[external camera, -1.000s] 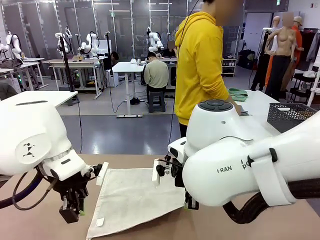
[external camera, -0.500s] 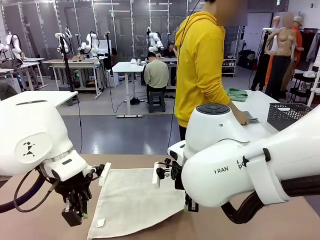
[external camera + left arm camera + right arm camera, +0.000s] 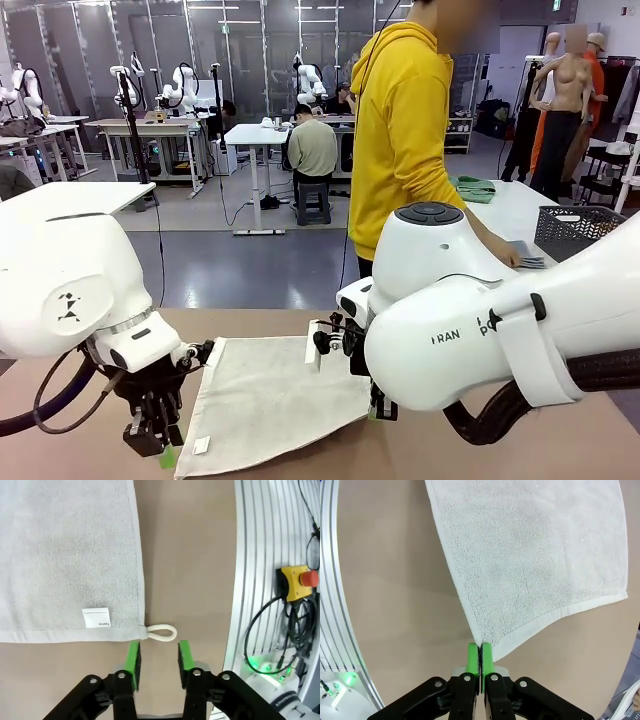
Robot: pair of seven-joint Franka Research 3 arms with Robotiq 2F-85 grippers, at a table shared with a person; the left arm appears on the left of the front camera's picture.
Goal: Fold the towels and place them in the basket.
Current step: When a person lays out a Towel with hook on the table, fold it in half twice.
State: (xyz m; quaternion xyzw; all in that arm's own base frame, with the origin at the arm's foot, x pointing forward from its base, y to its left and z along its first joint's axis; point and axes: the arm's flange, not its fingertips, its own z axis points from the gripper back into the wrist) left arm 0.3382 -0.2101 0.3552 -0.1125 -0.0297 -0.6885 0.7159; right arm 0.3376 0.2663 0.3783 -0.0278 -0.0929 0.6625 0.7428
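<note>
A cream-white towel (image 3: pixel 270 400) lies flat on the brown table between my arms. In the left wrist view its corner loop (image 3: pixel 162 632) and white label (image 3: pixel 96 617) sit just beyond my left gripper (image 3: pixel 157 650), whose green pads stand apart with nothing between them. That left gripper (image 3: pixel 158 448) hovers at the towel's near left corner. My right gripper (image 3: pixel 480 652) is shut on the towel's (image 3: pixel 530 565) near right corner, slightly lifting the edge; from the front it (image 3: pixel 378 405) is mostly hidden behind its own arm. The dark basket (image 3: pixel 580 230) stands on a white table at the far right.
A person in a yellow hoodie (image 3: pixel 400 130) stands beyond the table, one hand (image 3: pixel 505 255) on a folded grey cloth (image 3: pixel 527 262) beside the basket. A green cloth (image 3: pixel 478 188) lies farther back. The table's metal edge (image 3: pixel 250 580) and an emergency-stop box (image 3: pixel 297 580) lie beside my left gripper.
My left gripper has opened beside the towel corner, dropping a little lower. The person's hand has slid the grey cloth right, toward the basket. The right gripper stays put.
</note>
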